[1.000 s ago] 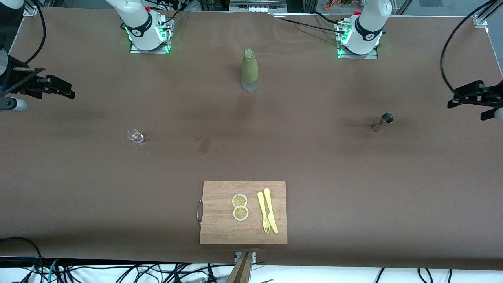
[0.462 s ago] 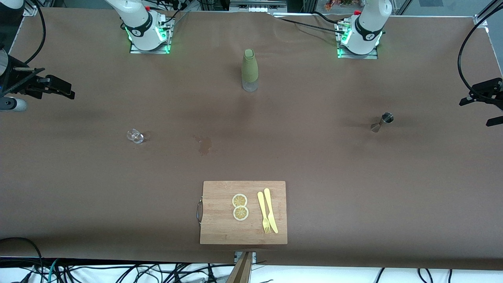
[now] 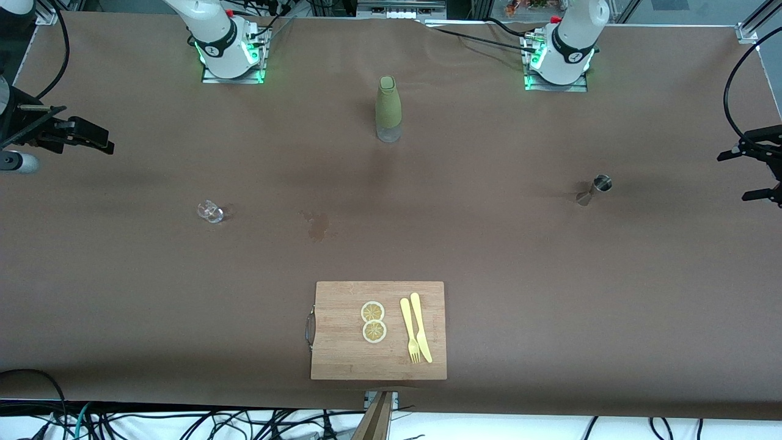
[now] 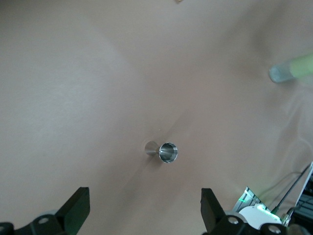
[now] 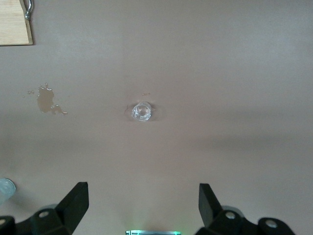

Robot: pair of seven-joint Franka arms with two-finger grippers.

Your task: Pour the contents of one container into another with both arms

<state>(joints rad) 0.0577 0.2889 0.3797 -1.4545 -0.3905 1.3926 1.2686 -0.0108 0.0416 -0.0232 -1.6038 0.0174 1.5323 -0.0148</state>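
The tiny clear glass cup [image 3: 210, 211] stands upright on the brown table toward the right arm's end, and it shows again in the right wrist view as the glass cup [image 5: 141, 111]. My right gripper [image 3: 104, 143] hovers open above the table's end, well apart from the cup; its jaws [image 5: 142, 192] hold nothing. The silvery hourglass jigger [image 3: 594, 190] stands toward the left arm's end, its open mouth up in the left wrist view, jigger [image 4: 164, 151]. My left gripper [image 3: 731, 178] hangs open over that table end, empty, with its jaws [image 4: 145, 198] wide apart.
A tall olive-green bottle [image 3: 388, 110] stands mid-table between the arm bases. A wet stain [image 3: 316, 225] marks the cloth between cup and jigger. A wooden cutting board [image 3: 342, 354] with two lemon slices, a yellow fork and a knife lies near the front edge.
My left gripper has drawn away from the jigger toward the table's end and its fingers have stayed wide apart. The right arm has barely moved.
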